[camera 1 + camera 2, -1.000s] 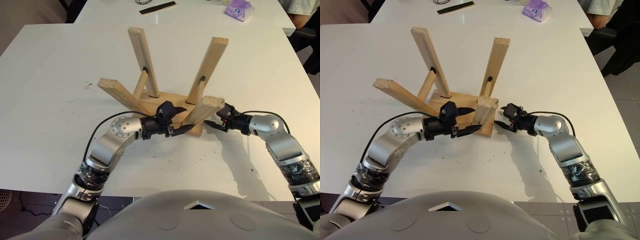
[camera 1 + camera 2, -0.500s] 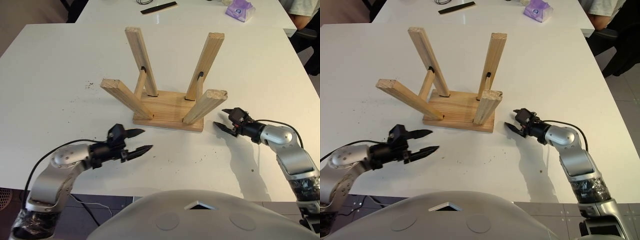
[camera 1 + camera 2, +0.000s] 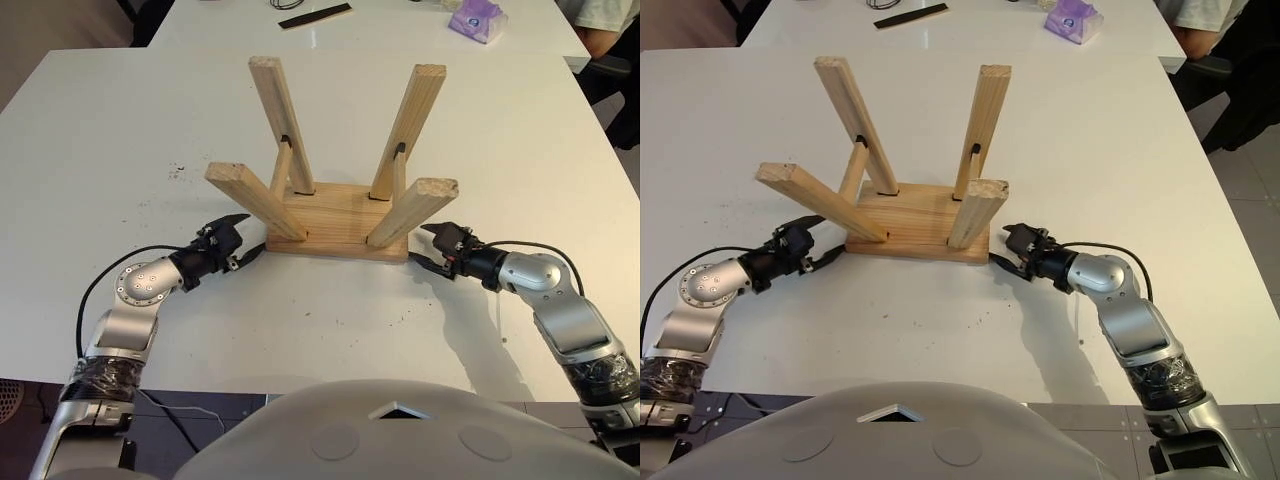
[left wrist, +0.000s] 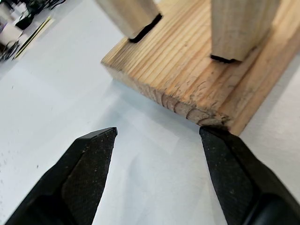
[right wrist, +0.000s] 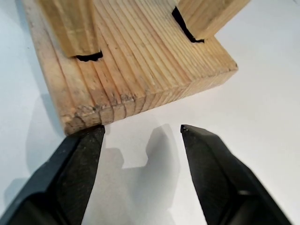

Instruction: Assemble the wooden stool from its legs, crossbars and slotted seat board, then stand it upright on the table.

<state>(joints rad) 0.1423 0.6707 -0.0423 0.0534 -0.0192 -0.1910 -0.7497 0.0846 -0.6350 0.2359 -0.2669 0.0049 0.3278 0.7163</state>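
The stool lies upside down near the middle of the white table, its slotted seat board flat on the surface and four legs splaying upward; the far pair lean toward 11 and 1 o'clock, the near pair toward 10 and 2 o'clock; short crossbars join the legs low down; the left gripper sits at 8 o'clock from the board, fingers apart, one tip just at the board's near corner; the right gripper sits at 4 o'clock, fingers also spread, one tip just beside the other near corner; neither holds anything; a dark strip lies at 12 o'clock and a purple pack at 1 o'clock, well apart from the stool.
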